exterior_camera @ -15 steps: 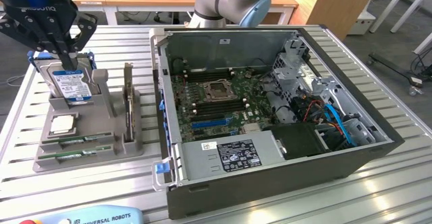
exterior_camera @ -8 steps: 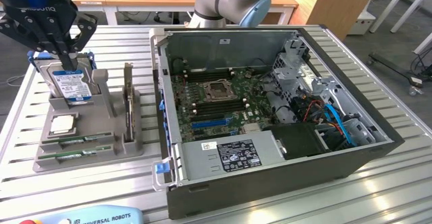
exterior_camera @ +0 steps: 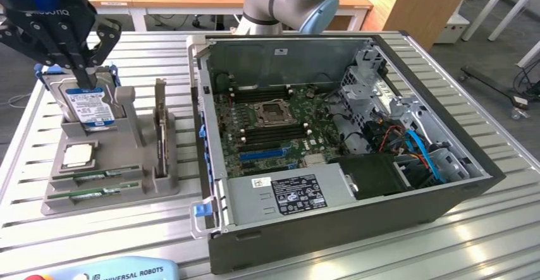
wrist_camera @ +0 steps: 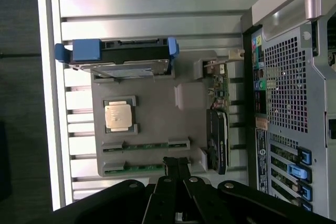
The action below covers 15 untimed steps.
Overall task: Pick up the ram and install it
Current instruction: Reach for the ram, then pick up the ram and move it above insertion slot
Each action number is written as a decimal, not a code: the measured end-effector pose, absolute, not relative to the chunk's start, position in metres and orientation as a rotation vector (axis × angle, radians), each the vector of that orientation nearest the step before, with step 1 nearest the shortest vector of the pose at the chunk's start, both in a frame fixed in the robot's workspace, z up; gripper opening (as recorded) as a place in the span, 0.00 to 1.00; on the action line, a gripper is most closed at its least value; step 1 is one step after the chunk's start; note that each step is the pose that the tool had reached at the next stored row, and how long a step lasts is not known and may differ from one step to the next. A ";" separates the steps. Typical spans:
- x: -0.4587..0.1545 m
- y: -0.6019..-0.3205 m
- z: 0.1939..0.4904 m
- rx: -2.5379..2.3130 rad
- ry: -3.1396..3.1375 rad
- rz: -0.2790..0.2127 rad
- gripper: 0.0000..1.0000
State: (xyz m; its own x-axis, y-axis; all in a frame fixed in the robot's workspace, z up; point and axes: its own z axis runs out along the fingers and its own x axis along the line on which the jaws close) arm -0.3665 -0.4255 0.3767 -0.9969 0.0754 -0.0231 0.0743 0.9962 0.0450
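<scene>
End effector (exterior_camera: pixel 85 78) hangs high above the grey holder (exterior_camera: pixel 126 153) on the slatted worktop (exterior_camera: pixel 25 229), fingers pinched tight together, nothing between them. The ram (exterior_camera: pixel 95 177) sits on edge in a slot at the holder's near end in the exterior view, and a second green stick (exterior_camera: pixel 91 193) lies parallel in the slot just beside it. Its long axis lies flat, running from the exterior view's left to its right, along the holder's short side. The hard drive (exterior_camera: pixel 88 100) stands upright at the holder's far end, and the open computer case (exterior_camera: pixel 337 134) is close alongside.
</scene>
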 end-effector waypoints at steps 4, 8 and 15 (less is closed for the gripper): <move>-0.367 -0.429 0.377 0.117 3.114 0.069 0.10; -0.367 -0.432 0.377 0.117 3.114 0.069 0.10; -0.367 -0.433 0.377 0.117 3.114 0.069 0.10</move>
